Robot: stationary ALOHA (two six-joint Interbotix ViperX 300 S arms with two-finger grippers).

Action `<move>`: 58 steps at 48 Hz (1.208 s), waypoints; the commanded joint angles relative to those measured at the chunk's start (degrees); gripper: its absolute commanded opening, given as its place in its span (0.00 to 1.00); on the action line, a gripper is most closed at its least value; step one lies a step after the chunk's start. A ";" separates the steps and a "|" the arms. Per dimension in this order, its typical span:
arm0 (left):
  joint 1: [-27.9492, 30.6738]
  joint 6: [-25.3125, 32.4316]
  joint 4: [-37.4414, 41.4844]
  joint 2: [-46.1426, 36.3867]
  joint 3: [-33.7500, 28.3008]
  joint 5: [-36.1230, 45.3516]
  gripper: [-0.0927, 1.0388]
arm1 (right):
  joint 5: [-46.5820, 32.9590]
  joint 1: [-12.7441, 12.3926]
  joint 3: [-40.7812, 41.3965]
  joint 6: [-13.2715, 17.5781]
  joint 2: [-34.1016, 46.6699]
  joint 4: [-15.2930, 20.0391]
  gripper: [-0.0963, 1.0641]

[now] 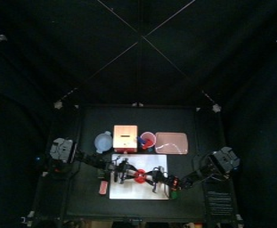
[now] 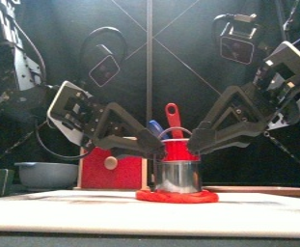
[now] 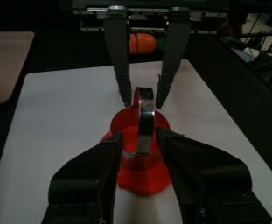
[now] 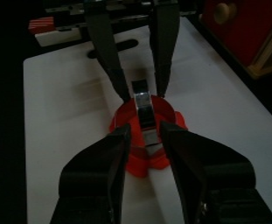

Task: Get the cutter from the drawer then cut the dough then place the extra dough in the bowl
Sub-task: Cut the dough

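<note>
The round metal cutter (image 2: 178, 176) stands on the flat red dough (image 2: 178, 196) on the white cutting board (image 1: 119, 165) near the table's front. My left gripper (image 2: 163, 152) comes down from the left, its jaws closing on the cutter (image 3: 142, 131). From the right, my right gripper (image 2: 195, 152) grips the same cutter (image 4: 145, 122) on the opposite side. The dough (image 3: 138, 171) spreads out under the cutter's rim. In the top view both grippers meet over the dough (image 1: 144, 181).
Behind the board stand the wooden box with its red drawer front (image 2: 114, 164), the blue-grey bowl (image 2: 46, 174) at back left, a red cup with knives (image 2: 175, 130) and the pink tray (image 1: 173, 141) at back right.
</note>
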 commanded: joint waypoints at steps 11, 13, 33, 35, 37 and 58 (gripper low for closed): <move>-0.09 -0.18 -0.09 -0.70 -1.05 -0.18 0.67 | 0.09 -0.44 -0.97 0.09 -0.88 -0.18 0.70; -0.09 -0.18 -0.09 -0.70 -1.05 -0.18 0.67 | 0.09 -0.44 -0.88 0.09 -0.88 -0.18 0.70; -0.09 -0.18 -0.09 -0.26 -1.23 0.70 0.67 | 0.70 -0.62 -0.97 0.18 -0.26 -0.18 0.70; -0.09 -0.18 -0.09 -0.18 -1.32 0.79 0.67 | 0.79 -0.62 -0.97 0.26 -0.09 -0.09 0.70; -0.09 -0.18 -0.09 -0.26 -1.32 0.88 0.67 | 0.88 -0.62 -1.05 0.26 0.00 -0.09 0.70; -0.09 -0.18 -0.44 0.00 -1.32 1.05 0.67 | 1.05 -0.70 -1.14 0.26 0.35 0.00 0.69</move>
